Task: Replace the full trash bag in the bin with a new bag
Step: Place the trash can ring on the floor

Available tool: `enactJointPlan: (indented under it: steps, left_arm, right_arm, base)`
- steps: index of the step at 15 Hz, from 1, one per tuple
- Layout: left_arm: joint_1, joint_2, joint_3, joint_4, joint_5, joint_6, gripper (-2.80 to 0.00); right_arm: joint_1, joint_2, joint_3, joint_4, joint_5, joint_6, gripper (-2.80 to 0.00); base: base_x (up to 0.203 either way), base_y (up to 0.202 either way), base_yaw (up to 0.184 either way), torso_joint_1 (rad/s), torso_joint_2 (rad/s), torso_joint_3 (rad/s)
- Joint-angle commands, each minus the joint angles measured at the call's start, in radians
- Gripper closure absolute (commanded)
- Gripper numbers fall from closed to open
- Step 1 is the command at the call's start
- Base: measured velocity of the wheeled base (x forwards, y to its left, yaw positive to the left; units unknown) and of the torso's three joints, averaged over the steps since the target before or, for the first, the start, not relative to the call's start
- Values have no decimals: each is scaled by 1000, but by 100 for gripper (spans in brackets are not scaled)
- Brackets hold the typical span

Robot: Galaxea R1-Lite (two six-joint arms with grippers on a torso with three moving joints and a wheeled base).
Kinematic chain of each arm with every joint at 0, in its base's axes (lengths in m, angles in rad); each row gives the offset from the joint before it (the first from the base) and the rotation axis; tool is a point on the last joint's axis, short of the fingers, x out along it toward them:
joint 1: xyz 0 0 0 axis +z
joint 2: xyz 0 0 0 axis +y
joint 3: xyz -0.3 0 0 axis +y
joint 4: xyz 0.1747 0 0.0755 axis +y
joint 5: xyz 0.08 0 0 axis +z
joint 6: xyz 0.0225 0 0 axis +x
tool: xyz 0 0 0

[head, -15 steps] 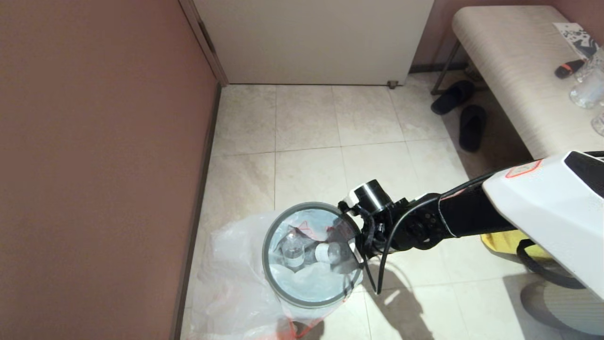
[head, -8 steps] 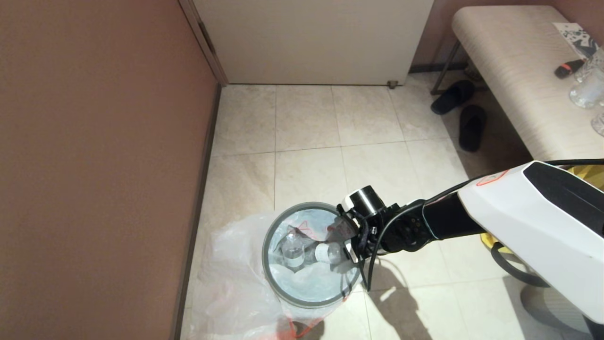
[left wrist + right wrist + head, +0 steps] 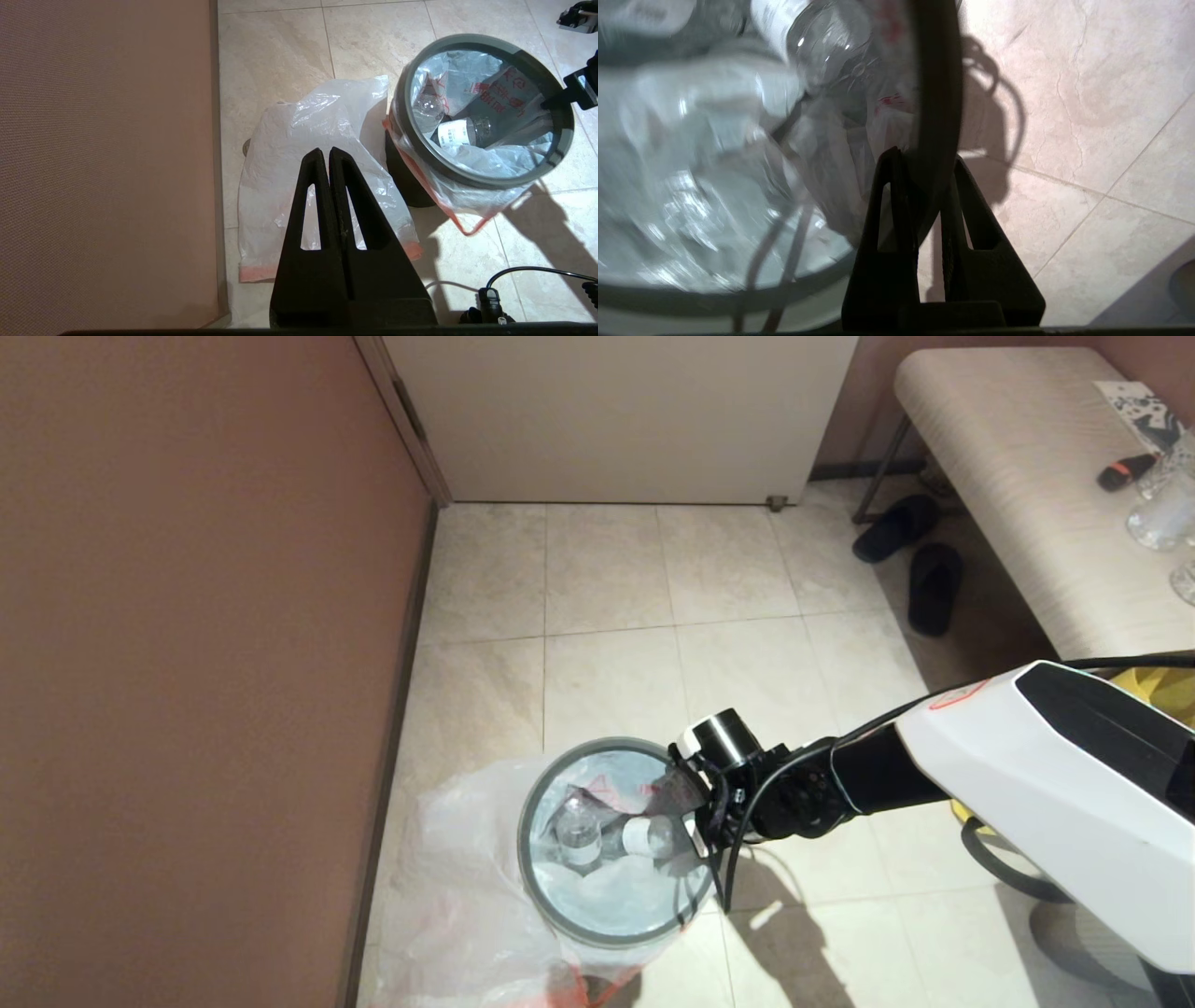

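Note:
The black bin [image 3: 406,186] stands on the tiled floor by the left wall, with a thin grey ring [image 3: 526,845] on its rim. The full trash bag [image 3: 607,887] lines the bin, clear bottles [image 3: 460,130] lying inside and its orange hem hanging outside. My right gripper [image 3: 695,803] is at the bin's right edge, shut on the grey ring [image 3: 936,93], one finger inside and one outside. The new bag [image 3: 317,121] lies limp and flat on the floor between bin and wall. Above it hangs my left gripper [image 3: 324,151], shut and empty.
A brown wall [image 3: 187,663] runs close along the left, and a white door [image 3: 616,420] closes the far end. A bench [image 3: 1018,485] with glasses stands at the right, black slippers [image 3: 920,560] beside it. A yellow fabric bag [image 3: 1158,686] sits behind my right arm.
My right arm has moved down a little at the bin's right edge, and its jaws have gone from open to shut on the grey ring. The left gripper has not moved.

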Motion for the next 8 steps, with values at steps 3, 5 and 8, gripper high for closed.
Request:
enactJointPlan:
  steps: [3, 5, 8]
  left_arm:
    - [0, 1, 0, 0, 0, 0, 0]
    - [0, 1, 0, 0, -1, 0, 0]
    - [0, 1, 0, 0, 0, 0, 0]
  right_arm:
    - [3, -46, 34, 8, -1, 9, 0]
    - [4, -67, 52, 10, -7, 9, 0]
    - [7, -92, 73, 12, -9, 7, 0]
  base:
    - [0, 0, 0, 0, 0, 0]
    - [0, 0, 0, 0, 0, 0]
    - [0, 0, 0, 0, 0, 0]
